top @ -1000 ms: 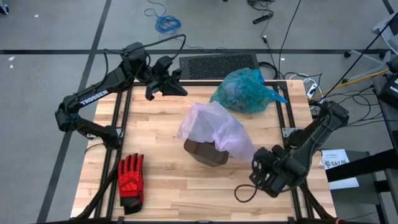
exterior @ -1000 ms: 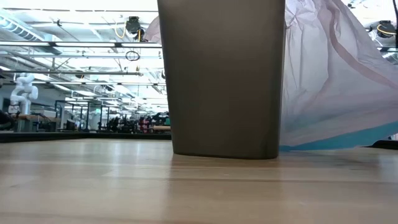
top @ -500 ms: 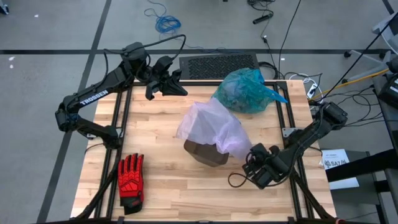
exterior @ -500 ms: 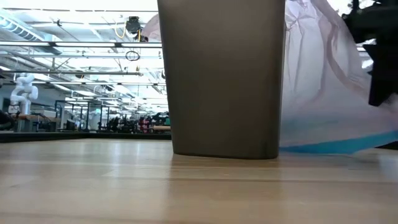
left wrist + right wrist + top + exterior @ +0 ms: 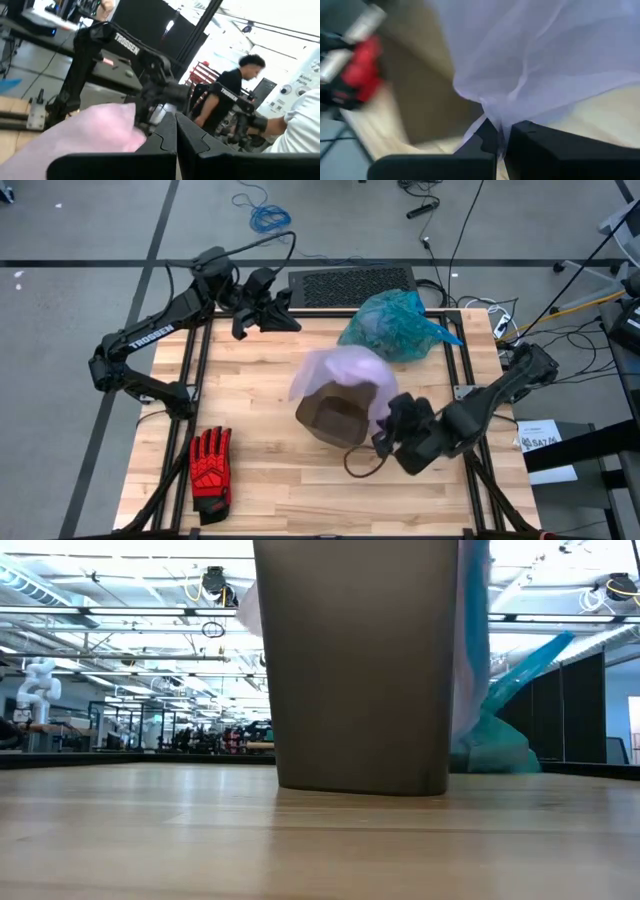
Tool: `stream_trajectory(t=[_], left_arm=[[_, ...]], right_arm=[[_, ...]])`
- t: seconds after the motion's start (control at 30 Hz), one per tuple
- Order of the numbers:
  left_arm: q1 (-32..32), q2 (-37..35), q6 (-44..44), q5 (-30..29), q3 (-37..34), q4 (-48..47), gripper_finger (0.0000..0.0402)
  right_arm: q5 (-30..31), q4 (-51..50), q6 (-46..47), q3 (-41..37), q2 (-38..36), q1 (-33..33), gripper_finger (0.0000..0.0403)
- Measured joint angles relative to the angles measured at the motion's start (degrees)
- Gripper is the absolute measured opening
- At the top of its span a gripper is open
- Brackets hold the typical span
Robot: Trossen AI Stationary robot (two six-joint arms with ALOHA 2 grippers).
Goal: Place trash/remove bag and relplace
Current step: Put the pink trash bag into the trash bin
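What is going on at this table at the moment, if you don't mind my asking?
The right gripper has pinched the pale lilac bag beside the brown bin at mid-table, its fingers shut on the film. The bag drapes over the bin's far rim, leaving the mouth partly uncovered. The filled teal-green bag sits at the table's far edge. The left gripper waits shut near the far left corner, and a red glove lies near the front left.
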Motion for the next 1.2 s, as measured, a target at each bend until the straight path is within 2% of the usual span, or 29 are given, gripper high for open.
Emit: stream_trajectory(t=[0.27,0.47,0.7,0.93,1.1,1.2], left_arm=[[0.5,-0.2,0.2,0.3,1.5,3.3,0.0000],[1.4,-0.3,2.0,0.2,5.1,4.1,0.0000],[-1.3,-0.3,-1.4,2.4,6.7,5.0,0.0017],[-3.3,-0.4,0.0,-9.1,6.8,11.9,0.0077],[-4.5,-0.5,0.0,-11.5,6.8,13.0,0.0128],[-5.7,-0.5,0.5,-11.6,6.8,13.3,0.0143]], right_arm=[[7.1,-1.5,-21.9,21.7,0.0,-7.4,0.0000],[8.3,4.4,-40.4,31.1,0.0,-16.0,0.0000],[8.1,21.1,-60.0,33.1,0.0,-25.9,0.0000],[4.8,38.7,-73.5,33.1,0.7,-33.8,0.0000],[3.0,49.5,-80.1,33.1,2.2,-37.8,0.0000],[2.0,54.7,-81.6,33.1,3.6,-39.6,0.0000]])
